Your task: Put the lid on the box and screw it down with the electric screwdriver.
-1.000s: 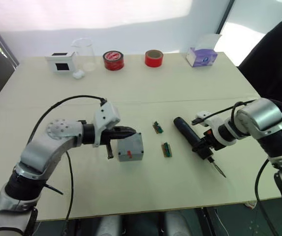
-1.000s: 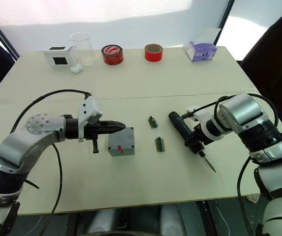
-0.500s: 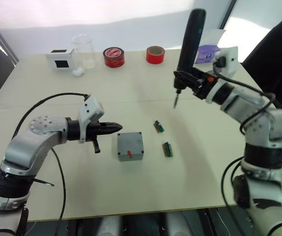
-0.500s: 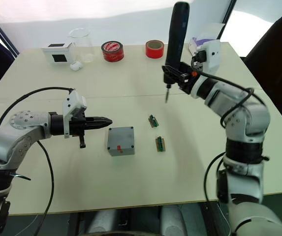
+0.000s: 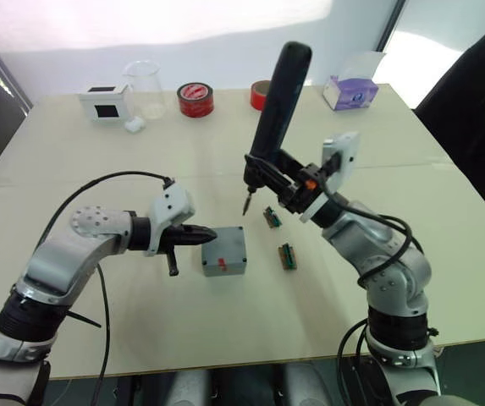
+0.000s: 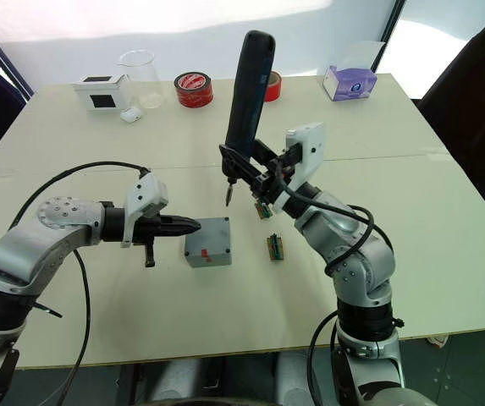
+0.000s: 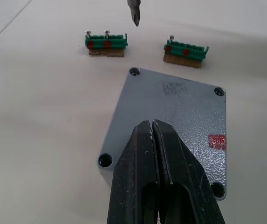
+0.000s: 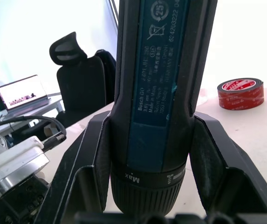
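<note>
Box: the grey box (image 5: 224, 251) sits on the counter (image 5: 377, 194) near the middle, its closed top face up with a screw hole at each corner; a little red mark shows near one edge.
Lid: cannot be told apart from the box body in these views; whether the grey top face is the lid already seated is not clear.
Left claw: the left claw (image 5: 212, 236) lies low and level, its black fingers (image 7: 145, 163) pressed together with nothing between them, tips just at the box's left edge; whether they touch it is hard to tell.
Right claw: the right claw (image 6: 240, 164) is clamped around the lower end of the electric screwdriver (image 6: 246, 89), holding it nearly upright and slightly tilted above the counter.
Screwdriver bit: the thin metal bit (image 7: 133, 12) points down, in the air just beyond the box's far edge, apart from it; its upper part is cut off in the left wrist view.
Terminal blocks: two small green terminal blocks (image 7: 106, 43) lie on the counter just right of the box; one is partly hidden behind the right arm in the head views.
Far edge: a white box with a black window (image 5: 107, 103), a clear beaker (image 5: 145, 87), a red tape roll (image 5: 195, 100) and a purple tissue box (image 5: 350, 91) stand along the back; a second red roll is mostly hidden behind the screwdriver.
</note>
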### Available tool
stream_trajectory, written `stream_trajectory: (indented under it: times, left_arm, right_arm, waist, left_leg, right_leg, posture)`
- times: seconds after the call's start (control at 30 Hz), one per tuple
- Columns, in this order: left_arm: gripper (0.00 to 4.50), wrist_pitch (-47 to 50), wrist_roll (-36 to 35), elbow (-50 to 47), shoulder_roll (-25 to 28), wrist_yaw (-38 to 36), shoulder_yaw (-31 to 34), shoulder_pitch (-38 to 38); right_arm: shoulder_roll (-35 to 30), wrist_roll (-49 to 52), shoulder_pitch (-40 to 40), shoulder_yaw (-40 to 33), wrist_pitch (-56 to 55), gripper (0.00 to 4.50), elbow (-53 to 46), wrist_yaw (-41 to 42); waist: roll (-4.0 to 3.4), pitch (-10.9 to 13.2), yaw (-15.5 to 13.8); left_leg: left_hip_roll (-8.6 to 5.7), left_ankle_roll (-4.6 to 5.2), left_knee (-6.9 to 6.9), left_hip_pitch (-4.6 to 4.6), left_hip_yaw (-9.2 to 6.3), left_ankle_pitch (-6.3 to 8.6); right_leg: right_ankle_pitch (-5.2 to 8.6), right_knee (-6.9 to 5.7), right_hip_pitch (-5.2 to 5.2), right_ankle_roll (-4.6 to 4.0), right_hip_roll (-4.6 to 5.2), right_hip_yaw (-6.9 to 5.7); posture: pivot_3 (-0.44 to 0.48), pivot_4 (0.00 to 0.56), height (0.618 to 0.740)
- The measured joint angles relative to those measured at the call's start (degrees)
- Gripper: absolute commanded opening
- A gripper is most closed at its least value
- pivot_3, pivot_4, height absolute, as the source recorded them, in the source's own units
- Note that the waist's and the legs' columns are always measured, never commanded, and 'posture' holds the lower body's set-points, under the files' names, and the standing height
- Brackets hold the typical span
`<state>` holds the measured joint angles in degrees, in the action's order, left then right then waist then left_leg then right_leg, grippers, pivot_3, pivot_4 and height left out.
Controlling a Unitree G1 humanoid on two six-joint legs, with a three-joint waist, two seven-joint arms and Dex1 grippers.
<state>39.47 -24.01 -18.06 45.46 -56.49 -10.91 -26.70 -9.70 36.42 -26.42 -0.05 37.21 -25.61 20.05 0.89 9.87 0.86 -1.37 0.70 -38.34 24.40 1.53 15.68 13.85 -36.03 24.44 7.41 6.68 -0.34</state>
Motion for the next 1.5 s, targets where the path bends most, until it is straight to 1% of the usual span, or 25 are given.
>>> stream_trajectory:
  times: [0.1, 0.27, 0.83, 0.93, 1.03, 1.27, 1.5]
  left_arm:
    - [0.00, -2.6, 2.3, 0.2, 0.0, -0.1, -1.4, -0.1]
    - [0.00, -3.8, 3.4, 0.5, -1.2, 0.3, -1.6, 0.0]
    - [0.00, -5.1, 3.8, 1.5, -1.1, -0.8, -1.4, 0.7]
    - [0.00, -6.0, 4.7, 1.4, -0.9, -0.9, -1.6, 1.1]
    - [0.00, -6.2, 5.3, 1.4, -0.8, -0.9, -1.8, 1.7]
    - [0.00, -6.4, 6.2, 1.3, -0.8, -0.9, -1.9, 2.8]
    - [0.00, -6.8, 6.7, 1.7, -1.2, -0.9, -2.0, 3.4]
  right_arm:
    - [-0.1, -2.5, 1.6, 2.1, -2.6, 1.79, 0.5, 0.9]
    - [-0.3, -5.9, 3.3, 4.9, -5.1, 1.79, 2.4, 2.4]
    - [-0.2, -11.4, 5.8, 7.0, -12.2, 1.79, 5.0, 5.2]
    - [-0.9, -13.3, 6.2, 9.0, -12.7, 1.79, 4.8, 5.3]
    - [-1.8, -15.7, 6.4, 10.9, -12.3, 1.79, 4.3, 4.8]
    - [-1.0, -17.1, 7.0, 11.8, -10.8, 1.79, 4.3, 3.2]
    - [-0.5, -17.2, 7.4, 11.8, -10.1, 1.79, 4.4, 2.8]
  waist:
    - [0.01, 0.0, -0.1]
    - [0.01, 0.0, -0.1]
    - [0.01, -0.1, -0.1]
    - [0.00, -0.2, 0.0]
    - [0.02, -0.3, 0.0]
    - [0.07, -0.6, -0.1]
    - [0.02, -1.3, -0.1]
  left_leg:
    - [0.00, 0.00, 0.00, -0.01, 0.00, 0.00]
    - [0.00, 0.01, -0.01, -0.02, -0.01, 0.00]
    - [0.01, 0.02, 0.00, -0.17, -0.01, 0.01]
    - [0.02, 0.23, 0.02, -0.52, 0.01, 0.13]
    - [0.03, 0.40, 0.17, -1.26, 0.01, 0.24]
    - [0.05, 0.45, 0.26, -1.95, 0.01, 0.30]
    - [0.07, 0.48, 0.32, -2.01, 0.00, 0.33]
  right_leg:
    - [0.00, 0.00, -0.01, 0.00, 0.00, 0.00]
    - [0.00, -0.02, -0.02, 0.00, 0.00, 0.00]
    - [0.00, -0.05, -0.13, 0.00, 0.00, 0.00]
    - [0.02, -0.05, -0.43, -0.02, -0.02, 0.00]
    - [0.14, 0.11, -1.16, -0.12, -0.02, -0.01]
    - [0.23, 0.22, -1.80, -0.23, -0.01, 0.00]
    - [0.28, 0.25, -1.83, -0.31, -0.01, 0.00]
  posture:
    - [0.000, 0.150, 0.740]
    - [0.000, 0.150, 0.740]
    - [0.000, 0.150, 0.740]
    - [0.000, 0.150, 0.740]
    - [0.000, 0.150, 0.740]
    - [0.000, 0.150, 0.740]
    - [0.000, 0.150, 0.740]
